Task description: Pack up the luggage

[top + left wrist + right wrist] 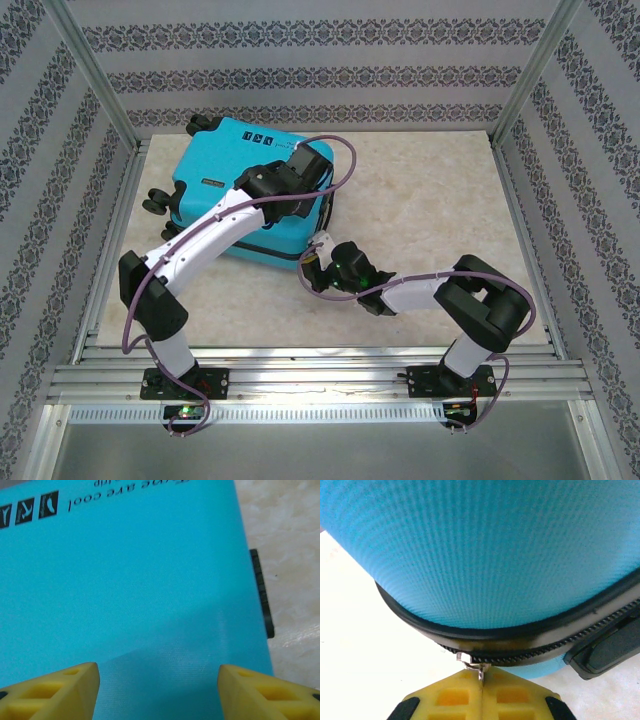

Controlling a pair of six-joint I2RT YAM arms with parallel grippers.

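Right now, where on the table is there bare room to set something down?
Widest bare table lies between the luggage and the right wall; a narrower strip lies between luggage and near rails. Crowded at the luggage's near corner, where the right gripper pinches the zipper pull.

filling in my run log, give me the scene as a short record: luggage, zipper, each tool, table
luggage: small bright turquoise hard-shell suitcase, lying flat, shells together
zipper: small silver metal zipper pull on the black zipper band, at a rounded corner
left arm: left tool open over the top shell, nothing between its fingers
right arm: right tool shut on the zipper pull
table: beige marbled tabletop
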